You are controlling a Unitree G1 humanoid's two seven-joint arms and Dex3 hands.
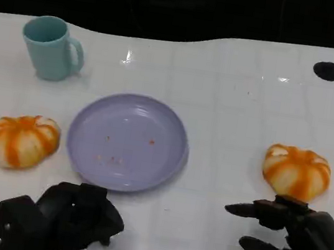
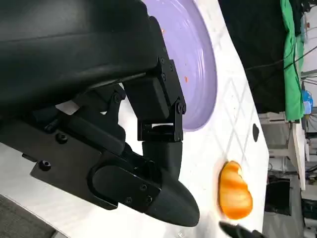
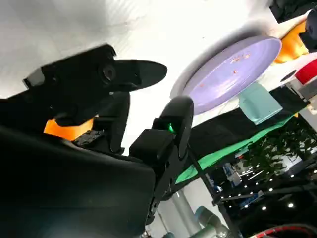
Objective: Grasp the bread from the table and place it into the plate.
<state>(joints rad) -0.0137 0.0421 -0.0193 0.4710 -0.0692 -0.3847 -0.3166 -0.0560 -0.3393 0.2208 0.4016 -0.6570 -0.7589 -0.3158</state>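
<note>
So far nothing is done: the plate [image 1: 128,141] is bare, 2 breads [image 1: 296,171] lie untouched; right hand [image 1: 291,241] spread and empty, left hand [image 1: 58,219] curled, empty.

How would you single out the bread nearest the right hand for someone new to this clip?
Start at the lilac plate mid-table. One orange-and-white striped bread lies to its right, just beyond the right hand. Its twin lies left of the plate, below the teal mug.
</note>
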